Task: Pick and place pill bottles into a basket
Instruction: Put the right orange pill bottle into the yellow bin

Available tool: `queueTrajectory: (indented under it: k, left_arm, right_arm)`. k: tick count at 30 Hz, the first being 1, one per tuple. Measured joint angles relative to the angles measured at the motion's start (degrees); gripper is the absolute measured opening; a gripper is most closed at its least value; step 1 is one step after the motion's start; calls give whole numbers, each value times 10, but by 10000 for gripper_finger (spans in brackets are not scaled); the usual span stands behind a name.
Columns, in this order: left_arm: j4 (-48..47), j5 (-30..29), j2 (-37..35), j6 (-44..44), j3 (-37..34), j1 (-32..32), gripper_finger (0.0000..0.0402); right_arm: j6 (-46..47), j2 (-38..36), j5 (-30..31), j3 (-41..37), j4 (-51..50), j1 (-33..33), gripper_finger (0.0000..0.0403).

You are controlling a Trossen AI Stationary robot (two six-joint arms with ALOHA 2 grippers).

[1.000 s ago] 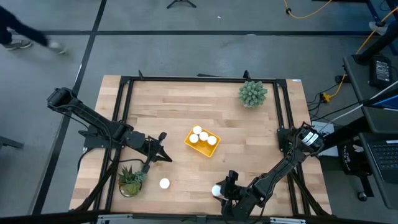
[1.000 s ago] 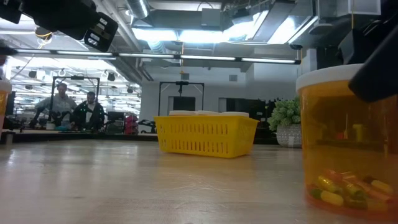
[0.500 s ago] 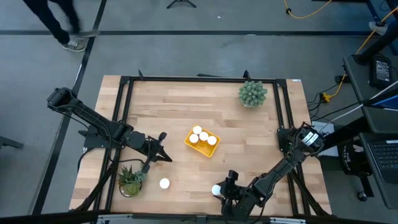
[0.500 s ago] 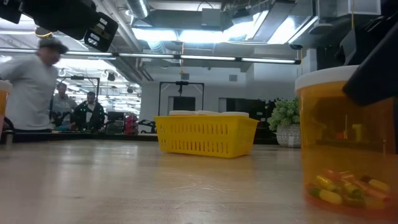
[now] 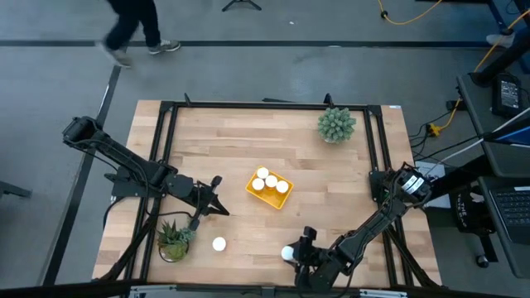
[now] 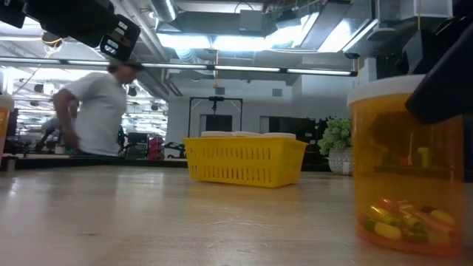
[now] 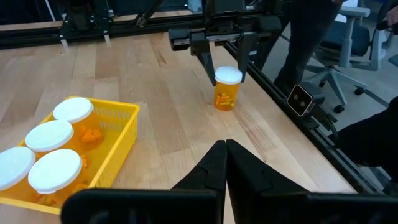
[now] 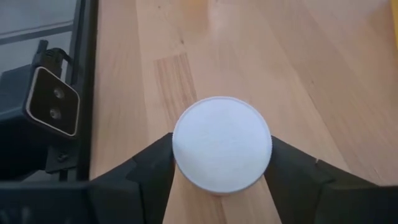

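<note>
The yellow basket [image 5: 269, 189] sits near the table's middle and holds several pill bottles with white caps [image 7: 53, 135]. It also shows in the low view [image 6: 244, 161]. One loose bottle [image 5: 219, 244] stands near the table's front edge, left of my right gripper. My right gripper [image 5: 291, 252] is near the front edge, shut on another orange bottle [image 6: 410, 170], which also shows in the left wrist view [image 7: 227, 88]. My left gripper [image 5: 219, 209] is shut and empty, left of the basket, its fingertips together in its own wrist view [image 7: 225, 146]. My right gripper pinches the bottle at its white cap [image 8: 221, 149] between its two fingers [image 8: 155, 165], one on each side. The fingers come from above, pointing down [image 7: 205, 59]. The bottle stands upright below them. I cannot tell whether its base is clear of the table.
A potted plant [image 5: 336, 124] stands at the far right and another [image 5: 174, 240] at the near left, beside the loose bottle. A black frame [image 5: 166, 108] runs around the table. A person [image 6: 100, 111] walks past beyond the far edge.
My right gripper has stayed at about the same height with the bottle, which stays upright in the low view. A person has walked along behind the table's far edge.
</note>
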Motion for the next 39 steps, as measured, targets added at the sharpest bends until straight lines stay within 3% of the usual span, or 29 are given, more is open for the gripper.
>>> queueTrajectory:
  k: [10, 20, 39]
  left_arm:
    - [0, 0, 0, 0, 0, 0, 5]
    - [0, 0, 0, 0, 0, 0, 8]
    - [-49, 0, -14, 11, 1, 0, 2]
  right_arm:
    - [-45, -3, 0, 16, 14, 0, 224]
    - [-91, -67, 0, 19, 0, -9, 224]
    - [-282, -168, -39, 17, -79, -134, 224]
